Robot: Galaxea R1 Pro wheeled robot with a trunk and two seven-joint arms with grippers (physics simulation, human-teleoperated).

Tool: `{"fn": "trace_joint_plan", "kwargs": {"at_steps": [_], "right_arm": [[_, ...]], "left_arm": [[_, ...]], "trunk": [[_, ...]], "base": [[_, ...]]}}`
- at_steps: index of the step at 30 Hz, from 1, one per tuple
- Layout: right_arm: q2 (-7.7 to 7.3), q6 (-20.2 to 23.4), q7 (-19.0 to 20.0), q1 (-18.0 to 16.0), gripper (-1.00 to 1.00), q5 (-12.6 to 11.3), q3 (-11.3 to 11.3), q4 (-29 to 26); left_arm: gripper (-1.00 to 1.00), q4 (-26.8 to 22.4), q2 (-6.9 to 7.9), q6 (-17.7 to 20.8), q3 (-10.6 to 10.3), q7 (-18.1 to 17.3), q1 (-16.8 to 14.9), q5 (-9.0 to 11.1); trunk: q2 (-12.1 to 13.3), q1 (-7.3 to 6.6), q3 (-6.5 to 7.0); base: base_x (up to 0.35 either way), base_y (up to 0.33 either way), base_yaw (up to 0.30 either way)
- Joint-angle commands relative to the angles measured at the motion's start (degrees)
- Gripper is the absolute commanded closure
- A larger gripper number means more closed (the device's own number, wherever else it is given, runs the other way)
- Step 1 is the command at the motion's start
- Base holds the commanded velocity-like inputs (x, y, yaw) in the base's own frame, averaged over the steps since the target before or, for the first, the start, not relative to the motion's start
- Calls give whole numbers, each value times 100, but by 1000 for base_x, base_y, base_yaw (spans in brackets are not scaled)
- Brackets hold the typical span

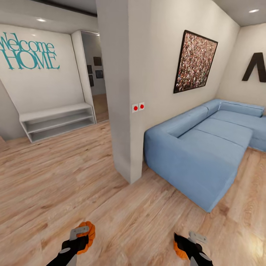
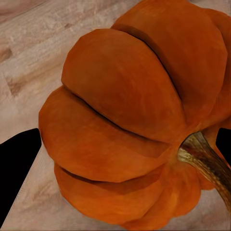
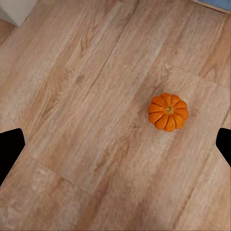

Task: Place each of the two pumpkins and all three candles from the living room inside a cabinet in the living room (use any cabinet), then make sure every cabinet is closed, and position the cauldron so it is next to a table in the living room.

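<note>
On wood floor (image 1: pixel 55 184) beside blue sofa (image 1: pixel 207 147): left hand (image 1: pixel 79 236) pinching pumpkin (image 2: pixel 134 120); right hand (image 1: pixel 192 242) spread.

Bright, even ceiling spotlights (image 1: pixel 253 10); soft render, faint shadows

From my seat, the left gripper (image 1: pixel 82 236) covers most of its ribbed orange pumpkin (image 1: pixel 88 231), and the wrist picture's edges crop that pumpkin. The right gripper (image 1: pixel 194 242) hides all but an orange sliver (image 1: pixel 178 248), and it does not touch it. The pale blue fabric sofa (image 1: pixel 207 147) runs off the head picture's edge.
</note>
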Motion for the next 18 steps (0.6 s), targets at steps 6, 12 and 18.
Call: {"fn": "trace_joint_plan", "kwargs": {"at_steps": [6, 12, 18], "right_arm": [[3, -21, -8, -3, -100, -60, -4, 0], [3, -21, -8, -3, -100, -63, -3, 0], [3, -21, -8, -3, -100, -62, -4, 0]], "left_arm": [[100, -2, -2, -20, -50, 29, -5, 45], [100, -2, 6, -20, -50, 29, -5, 45], [100, -2, 2, -20, -50, 29, -5, 45]], "trunk": [[-5, 4, -6], [-5, 4, 3], [-5, 4, 14]], "base": [[296, 91, -22], [298, 8, -215], [302, -6, -254]]}}
